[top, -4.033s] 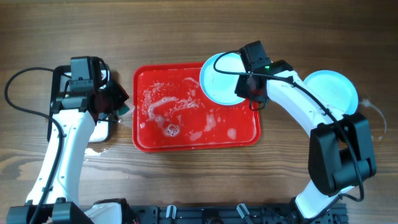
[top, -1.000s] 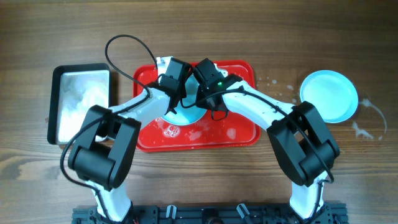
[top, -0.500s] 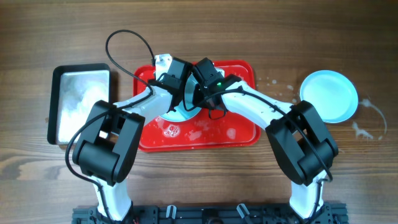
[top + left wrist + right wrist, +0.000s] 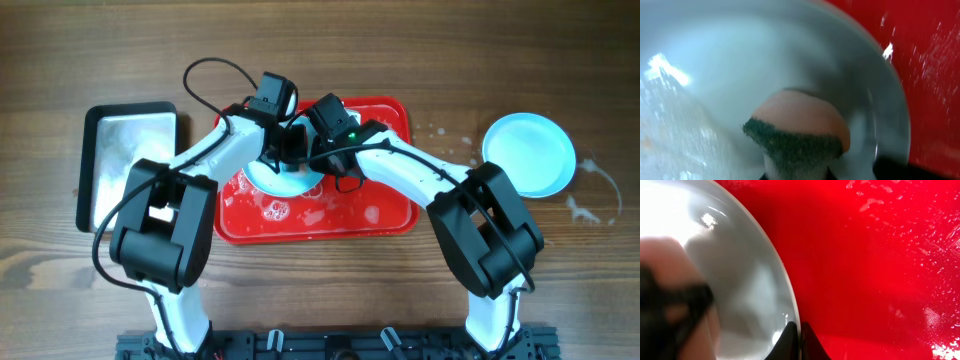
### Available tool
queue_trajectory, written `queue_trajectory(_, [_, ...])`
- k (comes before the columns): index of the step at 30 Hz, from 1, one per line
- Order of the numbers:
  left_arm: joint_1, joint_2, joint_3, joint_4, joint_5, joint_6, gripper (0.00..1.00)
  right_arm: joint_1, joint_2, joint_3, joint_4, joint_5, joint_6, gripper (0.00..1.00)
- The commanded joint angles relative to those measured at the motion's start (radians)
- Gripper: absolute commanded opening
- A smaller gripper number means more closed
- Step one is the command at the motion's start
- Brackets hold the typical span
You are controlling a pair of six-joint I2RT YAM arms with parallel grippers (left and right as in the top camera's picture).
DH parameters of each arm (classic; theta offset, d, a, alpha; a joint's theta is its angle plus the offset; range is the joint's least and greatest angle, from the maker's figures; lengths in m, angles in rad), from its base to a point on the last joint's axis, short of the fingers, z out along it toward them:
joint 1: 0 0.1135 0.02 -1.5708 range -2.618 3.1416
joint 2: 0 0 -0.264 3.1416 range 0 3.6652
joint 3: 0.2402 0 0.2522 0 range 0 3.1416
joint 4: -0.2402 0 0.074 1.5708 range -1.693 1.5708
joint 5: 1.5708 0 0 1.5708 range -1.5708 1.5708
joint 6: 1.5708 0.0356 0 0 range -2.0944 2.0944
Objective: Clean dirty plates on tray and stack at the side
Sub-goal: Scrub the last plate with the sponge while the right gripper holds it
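Observation:
A light-blue plate (image 4: 272,178) stands tilted over the red tray (image 4: 385,212), mostly hidden by both grippers. My right gripper (image 4: 316,152) is shut on its rim; the right wrist view shows the jaws (image 4: 799,330) pinching the plate's edge (image 4: 747,275) above the wet tray (image 4: 870,255). My left gripper (image 4: 284,148) is shut on a sponge (image 4: 800,132), orange with a green scouring side, and presses it against the plate's face (image 4: 715,55). Another light-blue plate (image 4: 528,152) lies on the table at the right; I cannot tell whether more lie under it.
A silver pan (image 4: 128,165) with a black rim, holding soapy water, stands left of the tray. Foam and water drops lie on the tray floor (image 4: 275,210). Water is spattered on the table (image 4: 580,205) around the right plate.
Four seconds ago the plate was at the tray's far right corner and the left gripper by the pan. Over the last second the left gripper has slid across the plate.

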Motion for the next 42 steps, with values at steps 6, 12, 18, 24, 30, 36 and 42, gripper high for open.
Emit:
queue_trajectory(6, [0.02, 0.084, -0.013, 0.27, -0.492, -0.039, 0.04, 0.004, 0.047, -0.034, -0.02, 0.026, -0.03, 0.04])
queue_trajectory(12, [0.029, 0.117, -0.013, 0.095, -0.726, -0.034, 0.04, 0.004, 0.047, -0.034, -0.009, 0.026, -0.03, 0.04])
queue_trajectory(18, [0.024, 0.114, -0.013, -0.137, -0.7, -0.034, 0.04, 0.005, 0.047, -0.034, -0.002, 0.022, -0.037, 0.04])
queue_trajectory(24, [0.013, 0.109, -0.013, -0.298, -0.047, -0.032, 0.04, 0.005, 0.047, -0.034, -0.002, 0.018, -0.038, 0.04])
queue_trajectory(30, [0.011, 0.109, -0.013, -0.299, 0.272, 0.1, 0.04, 0.005, 0.047, -0.034, -0.005, 0.018, -0.041, 0.04])
queue_trajectory(36, [0.011, 0.109, -0.013, -0.069, 0.004, 0.054, 0.04, 0.005, 0.047, -0.034, -0.003, 0.015, -0.043, 0.04])
queue_trajectory(42, [0.011, 0.131, -0.013, 0.188, -0.375, -0.045, 0.04, 0.005, 0.047, -0.034, -0.002, 0.015, -0.043, 0.04])
